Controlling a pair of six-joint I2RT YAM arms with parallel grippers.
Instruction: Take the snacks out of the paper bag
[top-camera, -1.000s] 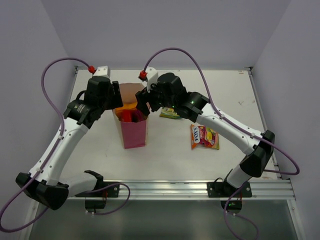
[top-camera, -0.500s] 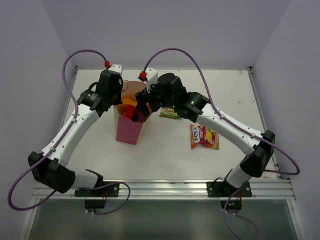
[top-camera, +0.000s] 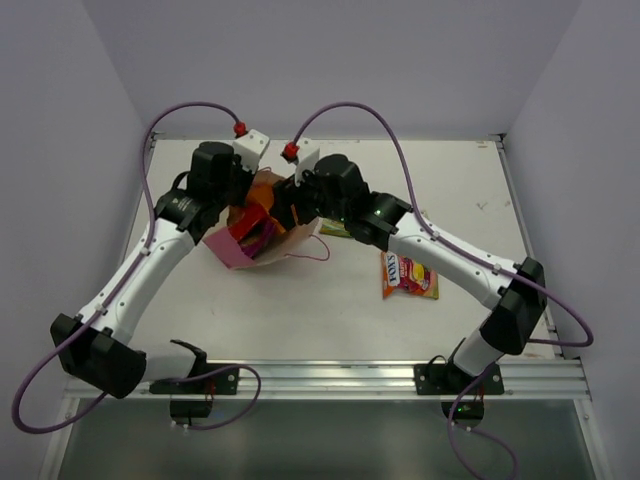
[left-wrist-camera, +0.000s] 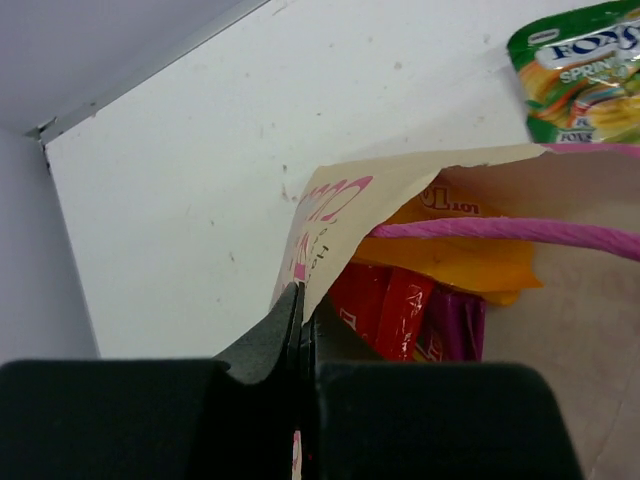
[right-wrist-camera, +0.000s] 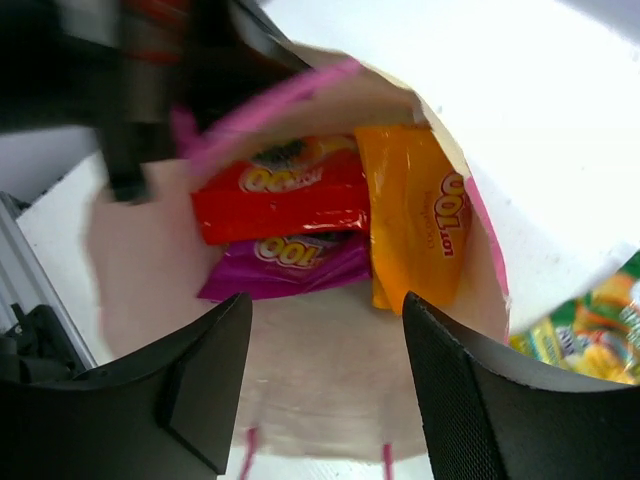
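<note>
Left fingers pinching paper bag rim, snacks beyond

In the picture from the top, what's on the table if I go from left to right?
paper bag, tipped over with snacks inside → green packet → red-yellow packet

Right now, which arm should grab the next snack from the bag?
Probably right. The right gripper is open at the paper bag's mouth, facing the red packet, orange packet and purple packet. The left gripper is shut on the bag's edge.
</note>
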